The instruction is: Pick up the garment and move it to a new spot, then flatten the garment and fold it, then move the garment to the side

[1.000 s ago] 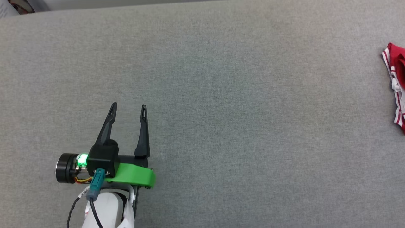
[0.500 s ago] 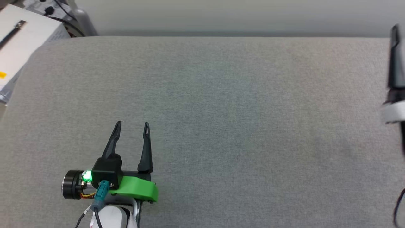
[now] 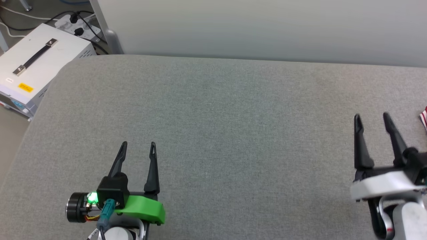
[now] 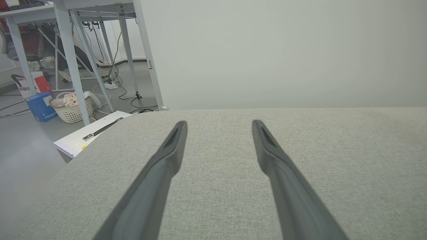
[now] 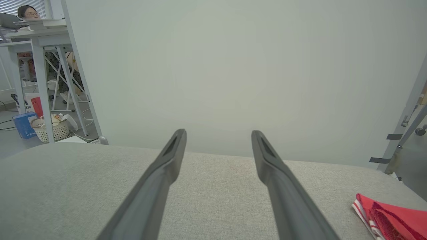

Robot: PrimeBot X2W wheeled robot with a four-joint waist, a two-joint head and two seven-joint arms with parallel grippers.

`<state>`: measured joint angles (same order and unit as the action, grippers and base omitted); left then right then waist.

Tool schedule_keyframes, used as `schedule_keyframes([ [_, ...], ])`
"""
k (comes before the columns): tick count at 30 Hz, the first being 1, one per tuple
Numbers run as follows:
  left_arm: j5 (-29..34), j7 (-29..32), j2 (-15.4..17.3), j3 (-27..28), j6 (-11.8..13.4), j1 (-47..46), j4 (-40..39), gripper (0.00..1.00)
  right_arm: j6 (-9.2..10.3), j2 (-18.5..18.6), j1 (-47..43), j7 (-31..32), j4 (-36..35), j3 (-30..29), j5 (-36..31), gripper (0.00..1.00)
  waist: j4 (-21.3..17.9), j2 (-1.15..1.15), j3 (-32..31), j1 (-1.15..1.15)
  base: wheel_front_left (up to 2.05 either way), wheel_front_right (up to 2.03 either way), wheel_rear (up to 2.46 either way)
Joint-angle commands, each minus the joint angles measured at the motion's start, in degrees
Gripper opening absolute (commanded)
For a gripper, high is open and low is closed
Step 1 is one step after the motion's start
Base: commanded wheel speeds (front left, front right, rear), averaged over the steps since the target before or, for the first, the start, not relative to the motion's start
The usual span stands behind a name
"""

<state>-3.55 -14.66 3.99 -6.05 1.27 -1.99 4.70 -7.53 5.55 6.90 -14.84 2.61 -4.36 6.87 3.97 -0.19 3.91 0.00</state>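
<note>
Over the grey padded surface (image 3: 233, 116), I see left gripper (image 3: 138, 144) and right gripper (image 3: 372, 115) spread wide, both empty. The garment (image 5: 392, 216) lies apart, right of the right gripper.

left gripper (image 3: 138, 143): black fingers (image 3: 151, 166), green bracket (image 3: 146, 206), green light (image 3: 92, 197); right gripper (image 3: 372, 115): white bracket (image 3: 383, 185).

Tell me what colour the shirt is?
The shirt is red, with red-and-white striped trim at its edge. The right wrist view shows it best.

Bright, even light — soft shadows, sharp focus.
</note>
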Motion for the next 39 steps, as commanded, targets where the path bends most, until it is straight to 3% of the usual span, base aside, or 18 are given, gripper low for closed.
schedule_keyframes([
  [1,-0.46,-0.34,-0.15,0.23,0.06,1.20,0.08,1.00,0.04,-0.39,-1.95,-0.16,-0.05,0.11,0.31,1.00,0.20,0.19,-0.86,0.00,0.00,0.00,0.00],
  [14,-1.26,-0.34,-0.52,0.28,-1.15,4.86,1.19,1.00,0.04,-2.52,-13.63,-0.16,-2.94,1.22,1.01,1.00,-0.24,0.19,-4.86,0.00,0.00,0.00,0.00],
  [30,-1.26,-0.34,-0.75,0.12,-1.75,6.94,1.82,1.00,0.04,-2.66,-17.16,-0.16,-3.13,1.58,2.05,1.00,-1.04,0.19,-6.72,0.00,0.00,0.00,0.00],
  [31,-1.46,0.01,-0.48,0.17,-1.55,5.81,2.04,0.00,0.00,-2.69,-16.29,0.01,-3.03,1.53,1.93,0.00,-1.06,0.00,-6.76,0.00,0.00,0.00,0.00],
  [39,-1.29,0.62,-0.44,0.42,-1.54,5.61,1.82,0.00,0.00,-2.72,-15.93,0.56,-3.02,1.56,1.59,0.00,-1.17,0.01,-6.67,0.00,0.00,0.00,0.00],
])
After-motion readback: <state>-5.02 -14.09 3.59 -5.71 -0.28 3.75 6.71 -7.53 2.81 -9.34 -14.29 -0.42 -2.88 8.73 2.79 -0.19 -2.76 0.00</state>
